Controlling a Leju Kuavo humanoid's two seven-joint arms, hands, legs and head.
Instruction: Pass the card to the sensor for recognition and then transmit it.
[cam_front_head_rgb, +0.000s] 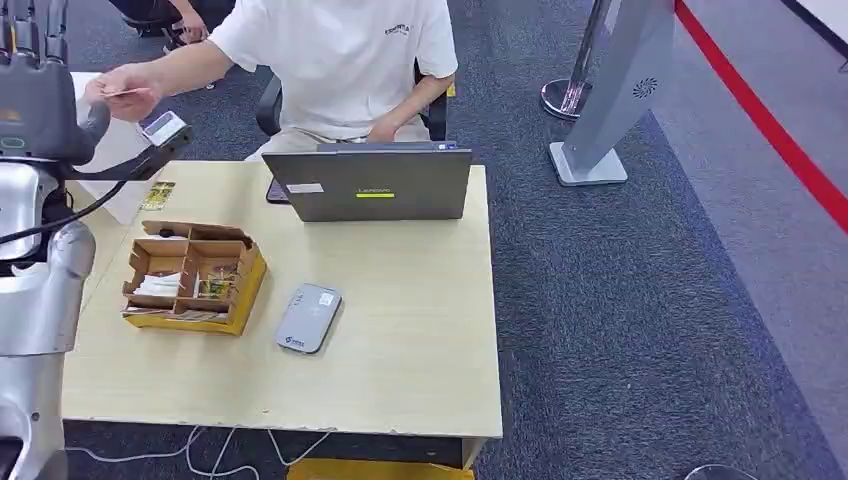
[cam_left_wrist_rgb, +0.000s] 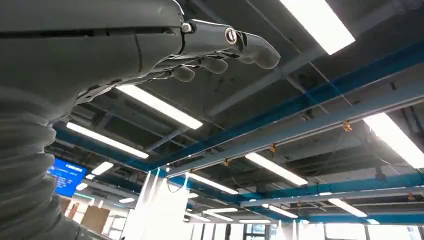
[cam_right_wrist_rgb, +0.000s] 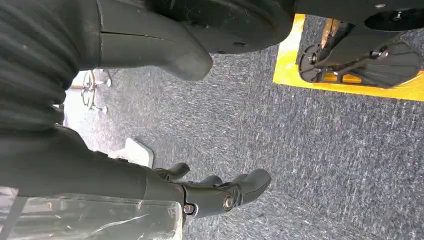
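Note:
My left hand (cam_front_head_rgb: 32, 55) is raised at the far left, fingers spread upward and holding nothing; in the left wrist view its fingers (cam_left_wrist_rgb: 227, 42) stretch out against the ceiling. Just to its right, a seated person's hand (cam_front_head_rgb: 125, 88) holds a small card (cam_front_head_rgb: 122, 93) out over the table's back left corner. A flat grey sensor (cam_front_head_rgb: 308, 318) lies on the wooden table (cam_front_head_rgb: 420, 330) near its middle. My right hand (cam_right_wrist_rgb: 215, 192) hangs beside my body over the carpet, fingers loosely extended and holding nothing.
A cardboard box with compartments (cam_front_head_rgb: 192, 277) sits left of the sensor. A grey laptop (cam_front_head_rgb: 370, 183) stands open at the back edge before the person in a white shirt (cam_front_head_rgb: 345, 55). A small device on a black arm (cam_front_head_rgb: 163, 127) and a loose card (cam_front_head_rgb: 157, 195) are at back left.

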